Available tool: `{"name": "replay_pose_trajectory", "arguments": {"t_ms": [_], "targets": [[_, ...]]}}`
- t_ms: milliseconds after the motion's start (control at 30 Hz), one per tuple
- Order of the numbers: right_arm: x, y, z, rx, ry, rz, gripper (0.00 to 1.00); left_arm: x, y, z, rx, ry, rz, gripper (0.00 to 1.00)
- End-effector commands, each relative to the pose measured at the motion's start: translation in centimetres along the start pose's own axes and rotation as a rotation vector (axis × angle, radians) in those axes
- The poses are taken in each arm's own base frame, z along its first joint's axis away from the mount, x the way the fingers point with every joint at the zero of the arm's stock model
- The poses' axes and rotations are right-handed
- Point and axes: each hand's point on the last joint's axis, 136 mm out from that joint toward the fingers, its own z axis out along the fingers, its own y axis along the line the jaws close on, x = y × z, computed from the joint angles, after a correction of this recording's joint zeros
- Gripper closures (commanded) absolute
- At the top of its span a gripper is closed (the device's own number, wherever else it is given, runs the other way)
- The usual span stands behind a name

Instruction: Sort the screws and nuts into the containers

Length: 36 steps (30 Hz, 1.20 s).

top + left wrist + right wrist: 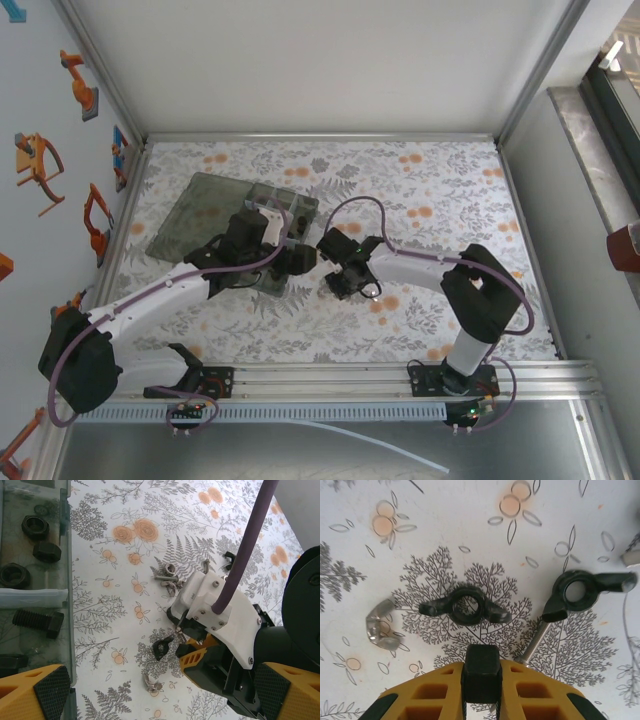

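On the flower-printed tablecloth (430, 200), just right of the translucent smoky-grey plastic organizer box (262, 200), the right gripper (481, 675) is pressing its yellow fingers (530, 690) together around a small black blocky metal piece (481, 666). Whether that piece is a nut or a screw head I cannot tell. Just ahead of those fingertips a black wing nut (465, 608) is lying flat on a printed tree. To its right a second black wing nut (585, 591) is sitting against the end of a silvery screw shank (536, 641). To its left a silvery wing nut (380, 628) is lying apart from both.

The left gripper (160, 700) is hovering beside the box with its jaws spread wide and nothing between them. Its black-padded fingertips (45, 690) are framing the right arm's white wrist housing (215, 605) and purple cable (250, 540). Near that housing, a small cluster of silvery screws and wing nuts (167, 575) is lying loose on the cloth.

Inside the box, the upper compartment (64, 510) seen by the left wrist camera is holding three black hex nuts (35, 527). Past the pale divider (32, 597), the next one is holding a black hex-headed bolt (37, 621). From above, the box's flat lid (195, 215) is lying open on the cloth to the left of the compartments.
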Motion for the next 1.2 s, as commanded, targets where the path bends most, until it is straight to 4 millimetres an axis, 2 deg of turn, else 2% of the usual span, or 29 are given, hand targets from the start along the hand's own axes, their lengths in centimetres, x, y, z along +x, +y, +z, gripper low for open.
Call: {"name": "replay_pose_trajectory", "arguments": {"t_ms": [0,100,167,233,300,433,533,700,967,1033,1100,1167], "targets": [[-3.7,0.2,-3.2,0.019,-0.109,-0.052,0.86,-1.3,-0.6,-0.4,0.009,-0.044,0.021,0.03],[-7.4,1.3,-4.2,-0.017,-0.164,-0.089,0.86,-1.9,0.2,-0.6,-0.046,-0.061,0.019,0.03],[-10.0,2.1,-4.6,-0.039,-0.201,-0.116,0.86,-2.2,1.5,-0.9,-0.128,-0.064,-0.002,0.03],[-12.9,2.7,-4.5,-0.059,-0.234,-0.135,0.86,-2.2,3.2,-1.4,-0.216,-0.068,-0.033,0.03],[-15.1,2.7,-3.8,-0.07,-0.246,-0.132,0.86,-2.0,4.1,-1.8,-0.245,-0.086,-0.054,0.03],[-18.5,2.4,-2.2,-0.131,-0.254,-0.09,0.86,-1.8,4.1,-2.8,-0.218,-0.137,-0.072,0.03],[-20.2,2.2,-1.9,-0.15,-0.266,-0.088,0.86,-1.5,4.6,-3.9,-0.238,-0.159,-0.074,0.03],[-21.3,2.1,-0.8,-0.167,-0.238,-0.094,0.86,-1.0,5.5,-5.3,-0.262,-0.172,-0.086,0.03],[-21.2,2.4,0.5,-0.185,-0.204,-0.095,0.79,-1.0,5.7,-6.0,-0.252,-0.188,-0.099,0.03],[-21.3,2.3,0.4,-0.179,-0.207,-0.095,0.74,-0.9,5.7,-5.8,-0.249,-0.182,-0.1,0.03],[-21.4,2.2,0.0,-0.168,-0.216,-0.099,0.6,-1.0,5.5,-5.6,-0.24,-0.177,-0.1,0.03],[-21.7,2.0,-0.6,-0.156,-0.231,-0.106,0.5,-1.1,5.3,-5.4,-0.23,-0.174,-0.098,0.03]]}}
